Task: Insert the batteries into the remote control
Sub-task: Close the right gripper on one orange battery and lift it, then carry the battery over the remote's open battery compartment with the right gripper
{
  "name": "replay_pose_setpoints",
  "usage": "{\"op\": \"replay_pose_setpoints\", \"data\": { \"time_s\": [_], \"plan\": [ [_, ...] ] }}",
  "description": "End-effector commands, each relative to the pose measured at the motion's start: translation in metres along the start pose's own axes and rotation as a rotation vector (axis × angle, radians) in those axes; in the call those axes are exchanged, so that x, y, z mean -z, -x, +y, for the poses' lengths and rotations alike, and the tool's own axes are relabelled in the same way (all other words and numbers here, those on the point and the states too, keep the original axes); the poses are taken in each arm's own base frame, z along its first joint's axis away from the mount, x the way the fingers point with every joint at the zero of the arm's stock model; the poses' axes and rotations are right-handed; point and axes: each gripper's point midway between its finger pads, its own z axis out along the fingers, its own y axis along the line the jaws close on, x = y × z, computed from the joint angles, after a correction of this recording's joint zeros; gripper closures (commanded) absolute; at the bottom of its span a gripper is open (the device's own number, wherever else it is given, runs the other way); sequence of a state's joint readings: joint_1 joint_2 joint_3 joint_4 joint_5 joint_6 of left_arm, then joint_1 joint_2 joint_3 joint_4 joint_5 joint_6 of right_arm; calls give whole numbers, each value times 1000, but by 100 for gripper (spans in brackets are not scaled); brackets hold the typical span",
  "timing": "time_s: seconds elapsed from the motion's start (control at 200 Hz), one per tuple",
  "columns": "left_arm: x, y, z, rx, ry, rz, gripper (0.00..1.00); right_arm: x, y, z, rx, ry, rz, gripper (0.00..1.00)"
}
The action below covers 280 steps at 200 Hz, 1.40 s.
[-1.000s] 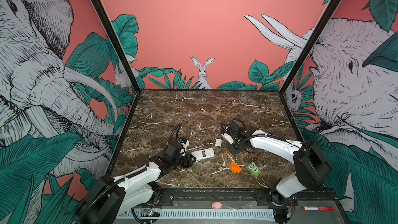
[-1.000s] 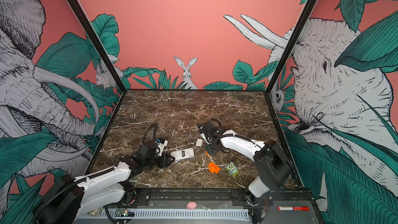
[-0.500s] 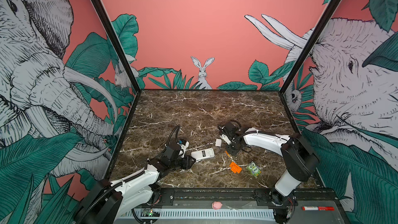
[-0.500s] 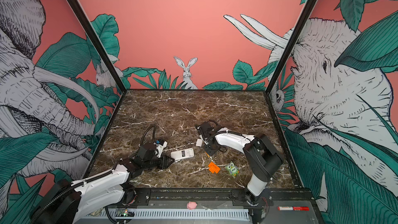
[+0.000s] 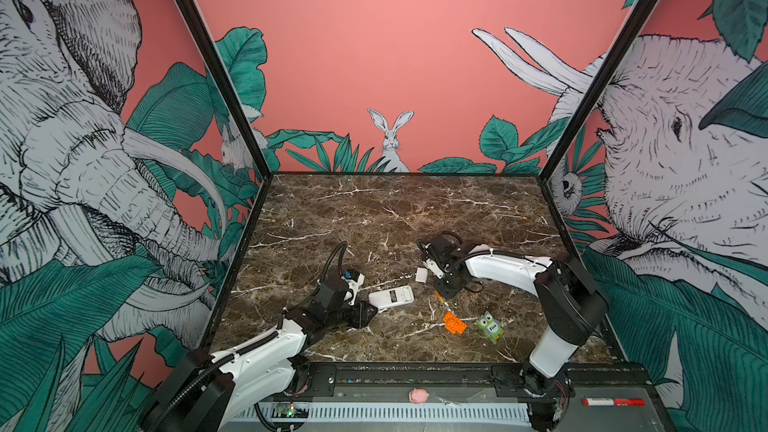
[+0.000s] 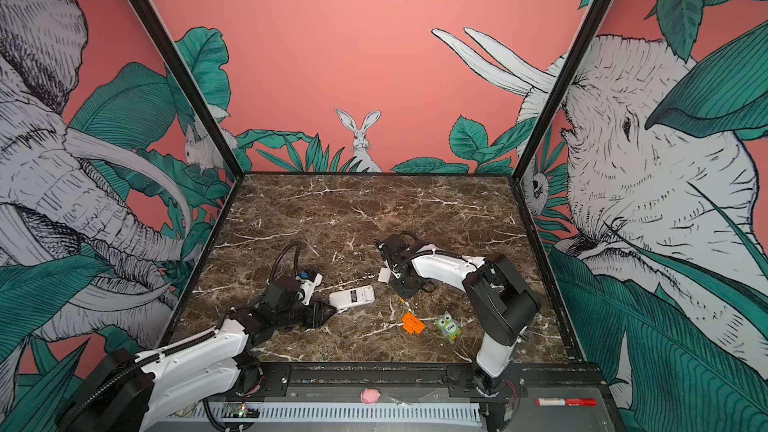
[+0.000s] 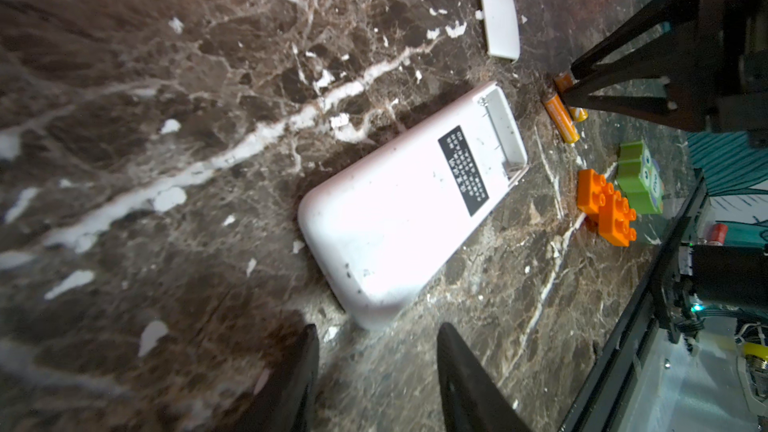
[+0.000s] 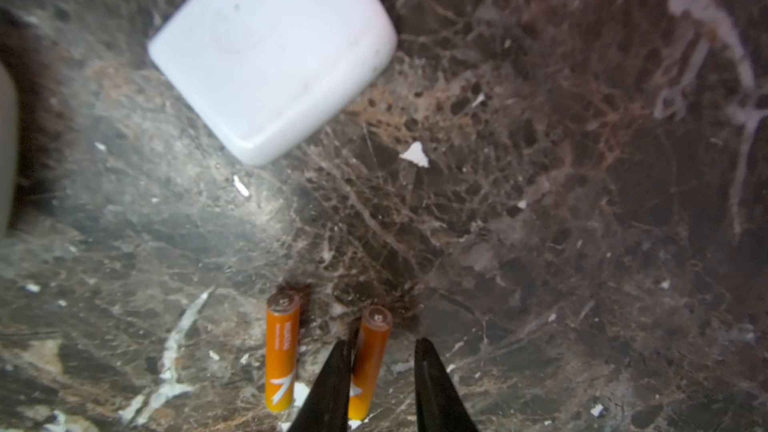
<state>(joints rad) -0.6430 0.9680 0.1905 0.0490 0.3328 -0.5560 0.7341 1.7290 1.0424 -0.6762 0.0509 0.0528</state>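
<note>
Right gripper (image 8: 383, 342) came down over thin orange battery (image 8: 371, 353), jaws closing, not pinching yet. Grab near. Left gripper (image 7: 378, 328) open, empty, by white oblong remote (image 7: 399, 218).

walled on three sides by salmon-pink printed panels (image 5: 374, 56). low on the back one, a white rabbit (image 5: 390, 135) among green leaves (image 5: 245, 60). at left, an ink-lined elephant (image 5: 62, 139); at right, a second elephant (image 5: 673, 151), tusked, spilling over onto the back panel. joined at the corners by black posts (image 5: 219, 76). floored with a dark brown marble table (image 5: 395, 209), veined white. edged in front by a black rail (image 5: 415, 371) and a slotted white cable duct (image 5: 395, 411). evenly lit.
</note>
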Motion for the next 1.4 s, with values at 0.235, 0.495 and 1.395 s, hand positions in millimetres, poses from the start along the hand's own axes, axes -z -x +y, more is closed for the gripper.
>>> {"op": "replay_pose_setpoints", "data": {
  "time_s": [0.235,0.495,1.395],
  "plan": [
    [0,-14,6,-4,7,34,52,-7,-8,1,4,0,79,81],
    [1,-14,5,-5,1,29,52,-7,-11,1,-5,-2,92,89],
    [-1,-15,9,5,23,44,52,90,102,76,-47,168,-447,100]
  ]
}}
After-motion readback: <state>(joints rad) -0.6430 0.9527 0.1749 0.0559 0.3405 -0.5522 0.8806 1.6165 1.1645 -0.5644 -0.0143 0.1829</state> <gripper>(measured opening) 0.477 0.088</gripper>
